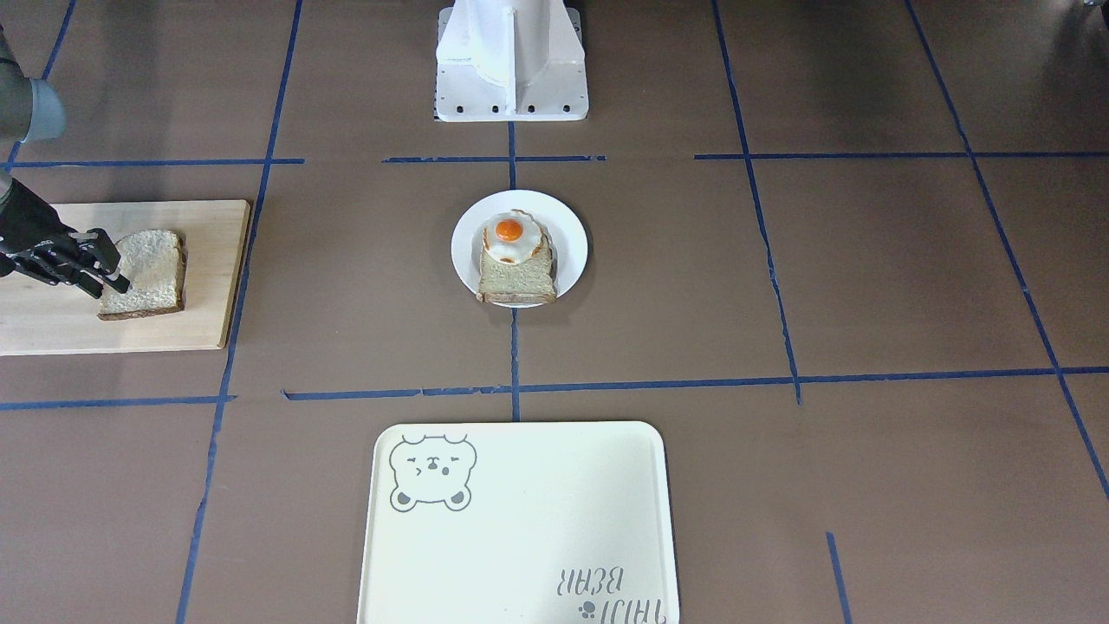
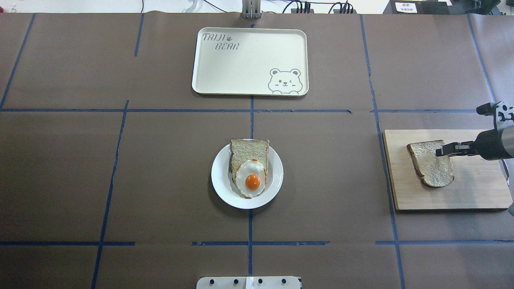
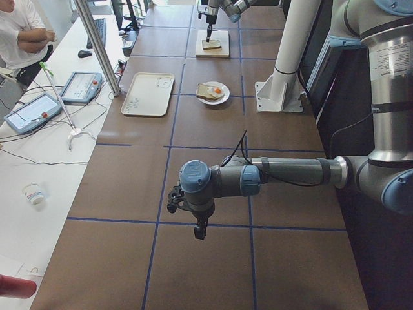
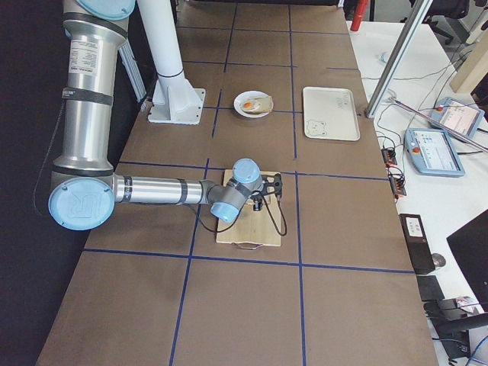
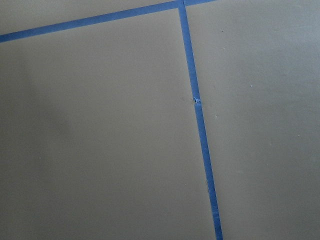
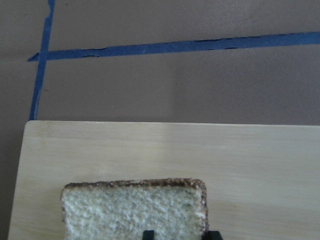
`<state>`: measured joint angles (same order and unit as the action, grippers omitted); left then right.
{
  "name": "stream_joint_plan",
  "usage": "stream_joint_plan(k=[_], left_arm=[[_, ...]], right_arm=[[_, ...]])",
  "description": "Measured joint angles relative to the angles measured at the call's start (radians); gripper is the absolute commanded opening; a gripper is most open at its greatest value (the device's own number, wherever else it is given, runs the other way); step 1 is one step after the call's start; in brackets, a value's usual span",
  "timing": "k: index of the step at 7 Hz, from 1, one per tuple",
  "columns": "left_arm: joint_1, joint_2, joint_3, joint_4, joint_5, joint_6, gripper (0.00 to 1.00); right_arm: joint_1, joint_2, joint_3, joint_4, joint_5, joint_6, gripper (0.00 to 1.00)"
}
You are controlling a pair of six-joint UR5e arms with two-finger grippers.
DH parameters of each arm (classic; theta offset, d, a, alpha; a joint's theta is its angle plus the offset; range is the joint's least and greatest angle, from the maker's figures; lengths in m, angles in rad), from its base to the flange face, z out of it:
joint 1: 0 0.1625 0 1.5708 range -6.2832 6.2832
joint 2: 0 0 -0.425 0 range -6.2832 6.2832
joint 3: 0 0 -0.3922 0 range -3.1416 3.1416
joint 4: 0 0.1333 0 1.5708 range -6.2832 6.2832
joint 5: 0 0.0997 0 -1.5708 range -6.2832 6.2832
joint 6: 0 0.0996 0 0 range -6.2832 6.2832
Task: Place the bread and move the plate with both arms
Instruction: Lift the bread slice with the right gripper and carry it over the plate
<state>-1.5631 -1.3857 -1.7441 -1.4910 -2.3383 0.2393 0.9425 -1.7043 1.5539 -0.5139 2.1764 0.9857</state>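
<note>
Tray reads "TAIJI BEAR". Right claw closing, tips straddling bread crust edge on board; bare surface beyond claw. Left claw: empty; open or closed, cannot tell.

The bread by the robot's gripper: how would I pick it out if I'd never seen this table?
Find the wooden board on the robot's right. The bread lies on it with the right gripper at its edge. Unlike the slice on the white plate, it has a dark crust and no fried egg.
</note>
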Motion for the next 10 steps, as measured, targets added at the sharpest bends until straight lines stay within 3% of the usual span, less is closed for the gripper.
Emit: stream_joint_plan(k=[1, 5, 10], left_arm=[[0.000, 0.000, 0.000, 0.000, 0.000, 0.000, 1.00], [0.000, -0.004, -0.001, 0.000, 0.001, 0.000, 1.00], [0.000, -0.007, -0.010, -0.002, 0.001, 0.000, 1.00]], right_arm=[[-0.001, 0.000, 0.000, 0.000, -0.001, -0.001, 0.00], [0.000, 0.000, 0.005, 0.002, 0.014, -0.013, 0.00], [0.094, 0.055, 0.107, -0.054, 0.210, 0.011, 0.00]])
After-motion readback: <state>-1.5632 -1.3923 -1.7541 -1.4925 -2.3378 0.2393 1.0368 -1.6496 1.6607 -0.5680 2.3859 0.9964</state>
